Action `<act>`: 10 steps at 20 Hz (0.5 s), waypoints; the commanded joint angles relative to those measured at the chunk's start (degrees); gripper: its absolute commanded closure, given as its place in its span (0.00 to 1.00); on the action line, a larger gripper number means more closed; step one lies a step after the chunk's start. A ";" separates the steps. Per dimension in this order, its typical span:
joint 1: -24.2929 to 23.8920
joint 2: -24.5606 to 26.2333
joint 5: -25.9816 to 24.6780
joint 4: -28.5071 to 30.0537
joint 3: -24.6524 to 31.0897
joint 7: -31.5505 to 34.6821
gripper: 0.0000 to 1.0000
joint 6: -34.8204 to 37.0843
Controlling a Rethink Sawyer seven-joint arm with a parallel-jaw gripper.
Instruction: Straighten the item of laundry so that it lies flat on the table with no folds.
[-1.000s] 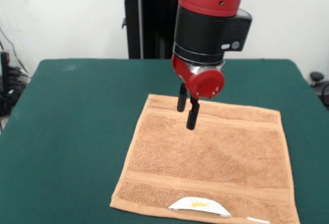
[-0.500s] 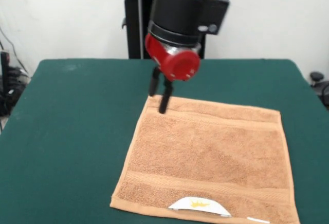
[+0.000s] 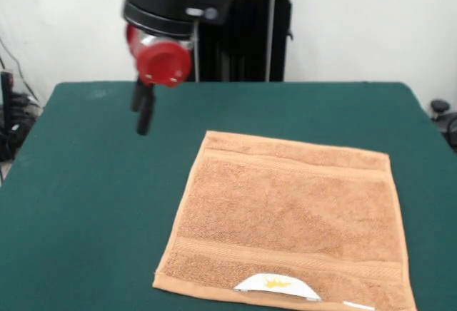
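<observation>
My empty claw point(image 3: 142, 115), fully open, hangs over the green felt bench point(image 3: 86, 182) beside the flat, roughly square orange terry towel point(image 3: 285, 218), white yellow-marked label point(image 3: 277, 285) at its near edge.

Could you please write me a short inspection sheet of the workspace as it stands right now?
Surface: dark green table, bare around the towel.
Job's things: light-brown towel lies spread flat, no folds visible; white label with a yellow mark at its near edge; near right corner cut off by the picture.
Clutter: nothing seen on the table.
Gripper: gripper hangs above bare cloth, clear of the towel, holding nothing; fully open.
Cables: dark cables beside the table.
Surroundings: white wall; black pedestal behind the table.
</observation>
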 commanded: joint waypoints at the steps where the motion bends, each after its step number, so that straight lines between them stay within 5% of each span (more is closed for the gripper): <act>1: -0.21 1.45 -3.78 3.04 8.26 -4.33 0.00 5.67; 10: -0.30 1.67 -4.94 2.63 9.06 -2.50 0.00 5.69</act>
